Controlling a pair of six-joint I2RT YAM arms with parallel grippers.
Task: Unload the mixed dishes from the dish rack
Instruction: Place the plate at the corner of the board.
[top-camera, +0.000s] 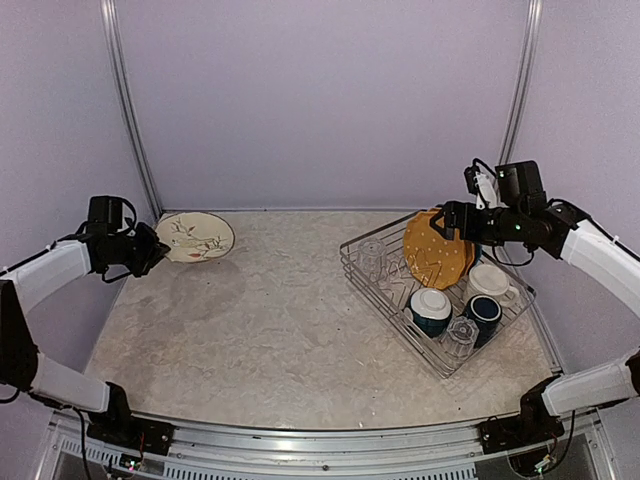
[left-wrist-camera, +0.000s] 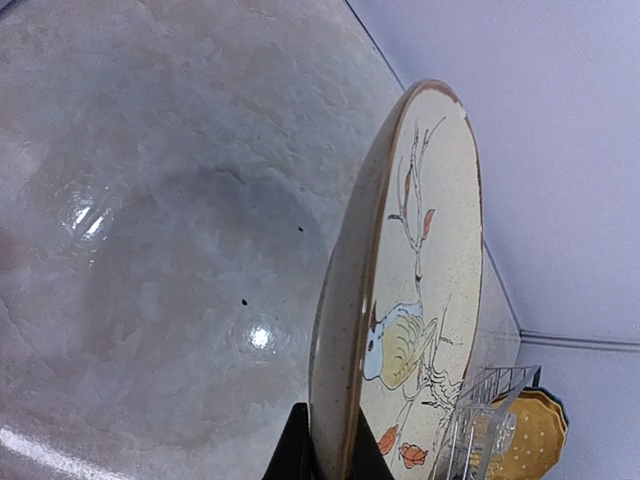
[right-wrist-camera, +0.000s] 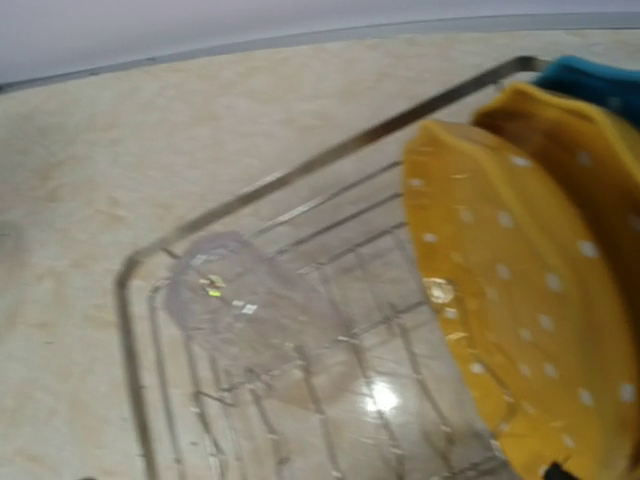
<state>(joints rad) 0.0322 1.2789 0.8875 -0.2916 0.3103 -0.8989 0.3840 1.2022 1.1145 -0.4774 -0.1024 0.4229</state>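
Across the right half of the marbled desk (top-camera: 280, 330): one dish rack (top-camera: 352, 262), silver wire, raised sides, set askew near the right wall.

Counted upright in the tines at the far end: three plates.
- Two orange plates (top-camera: 437, 248), white-dotted, one behind the other.
- One blue white-dotted plate (right-wrist-camera: 600, 75) behind them, mostly hidden.

Counted nearer in the rack:
- One teal bowl (top-camera: 430, 308), white inside showing.
- One cream mug (top-camera: 490, 282) just beside one navy mug (top-camera: 484, 312).
- Two clear glasses: far glass (top-camera: 371, 257) at the rack's left corner, near glass (top-camera: 460, 335) at the near corner, beside the navy mug.

Outside the rack: one cream floral plate (top-camera: 195, 237), bird-and-branch motif, at the far left corner of the desk, well apart from the rack.

Left fingers (top-camera: 152, 250) clenched on that plate's rim. Contact between plate and desk not determinable.

Right fingers (top-camera: 441, 222) spread apart at the top rim of the front orange plate, clamping nothing.

Surroundings: lilac walls (top-camera: 320, 100) behind.
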